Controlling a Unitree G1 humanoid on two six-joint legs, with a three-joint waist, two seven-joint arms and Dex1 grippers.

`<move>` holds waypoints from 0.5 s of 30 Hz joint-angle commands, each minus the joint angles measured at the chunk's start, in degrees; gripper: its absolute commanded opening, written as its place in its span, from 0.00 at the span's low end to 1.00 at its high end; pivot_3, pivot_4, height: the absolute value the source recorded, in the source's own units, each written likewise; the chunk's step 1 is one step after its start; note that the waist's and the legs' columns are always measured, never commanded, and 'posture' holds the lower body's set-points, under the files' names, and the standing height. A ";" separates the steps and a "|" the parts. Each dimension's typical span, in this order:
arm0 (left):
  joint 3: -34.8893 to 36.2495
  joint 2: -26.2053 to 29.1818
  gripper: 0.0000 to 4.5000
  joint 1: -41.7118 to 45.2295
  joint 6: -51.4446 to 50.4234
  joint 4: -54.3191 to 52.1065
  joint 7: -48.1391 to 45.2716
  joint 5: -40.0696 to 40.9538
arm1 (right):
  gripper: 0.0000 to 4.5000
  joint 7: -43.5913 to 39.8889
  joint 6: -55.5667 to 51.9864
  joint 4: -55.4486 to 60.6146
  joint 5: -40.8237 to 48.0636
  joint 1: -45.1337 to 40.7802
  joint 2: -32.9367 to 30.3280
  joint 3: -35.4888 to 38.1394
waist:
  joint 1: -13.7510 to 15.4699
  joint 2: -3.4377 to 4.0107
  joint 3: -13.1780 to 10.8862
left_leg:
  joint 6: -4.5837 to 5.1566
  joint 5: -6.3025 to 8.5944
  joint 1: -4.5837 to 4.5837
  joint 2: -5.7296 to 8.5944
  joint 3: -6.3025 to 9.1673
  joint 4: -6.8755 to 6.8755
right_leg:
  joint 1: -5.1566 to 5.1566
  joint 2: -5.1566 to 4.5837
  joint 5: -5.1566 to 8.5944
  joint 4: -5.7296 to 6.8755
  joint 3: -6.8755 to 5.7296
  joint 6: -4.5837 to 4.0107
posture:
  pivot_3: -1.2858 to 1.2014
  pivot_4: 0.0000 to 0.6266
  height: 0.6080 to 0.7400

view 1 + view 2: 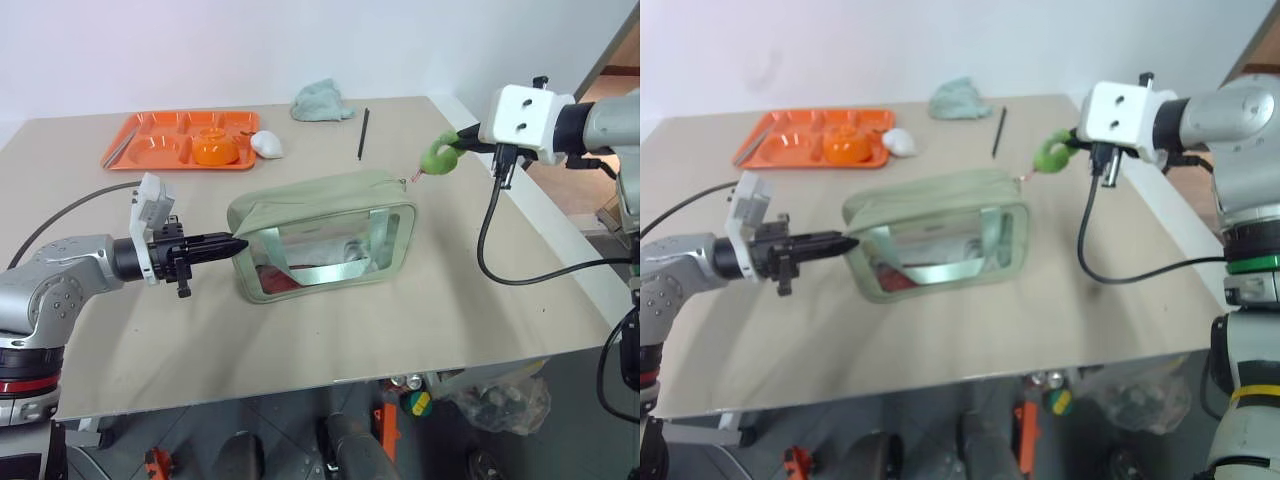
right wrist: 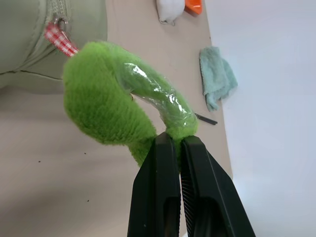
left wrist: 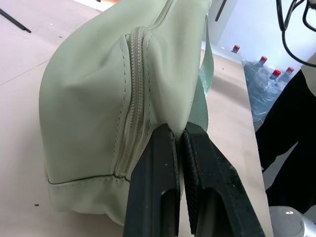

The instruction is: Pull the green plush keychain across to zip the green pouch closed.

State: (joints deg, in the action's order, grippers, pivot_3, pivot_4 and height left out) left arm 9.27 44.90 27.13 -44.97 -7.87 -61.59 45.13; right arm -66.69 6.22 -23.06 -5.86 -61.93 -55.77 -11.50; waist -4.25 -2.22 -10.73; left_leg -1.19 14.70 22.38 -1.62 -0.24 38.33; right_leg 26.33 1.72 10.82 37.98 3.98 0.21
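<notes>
The green pouch (image 1: 325, 232) lies on its side in the middle of the table, clear side toward me, its zipper running along the top. My left gripper (image 1: 232, 245) is shut on the pouch's left end, pinching a fold of fabric (image 3: 174, 116) beside the zipper. The green plush keychain (image 1: 438, 155), a lime fuzzy ring, hangs in the air just past the pouch's right end, joined to the zipper pull by a red checked strap (image 2: 59, 39). My right gripper (image 1: 462, 141) is shut on the plush ring (image 2: 123, 111).
An orange tray (image 1: 150, 150) with an orange bowl (image 1: 215, 148) sits at the back left, a white object (image 1: 266, 144) beside it. A pale grey-green cloth (image 1: 320, 101) and a black pen (image 1: 363, 133) lie at the back. The table's right edge runs close under my right arm.
</notes>
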 commanded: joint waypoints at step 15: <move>0.70 2.78 0.00 1.38 -0.88 -0.39 -1.77 0.08 | 0.00 16.57 13.39 -14.76 -19.25 8.80 9.43 -10.83 | -0.37 0.00 -0.01 | -0.07 -0.11 -0.22 -0.02 -0.26 0.02 | -0.03 0.10 -0.22 0.09 0.25 -0.02 | 0.52 0.24 1.00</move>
State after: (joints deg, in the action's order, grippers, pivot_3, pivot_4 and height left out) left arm 8.85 46.17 27.61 -45.64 -7.80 -62.93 44.96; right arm -51.61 18.63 -35.85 -22.62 -52.61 -46.78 -21.57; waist -4.63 -2.22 -10.74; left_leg -1.26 14.59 22.15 -1.64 -0.50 38.35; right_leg 26.30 1.82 10.60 38.07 4.24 0.19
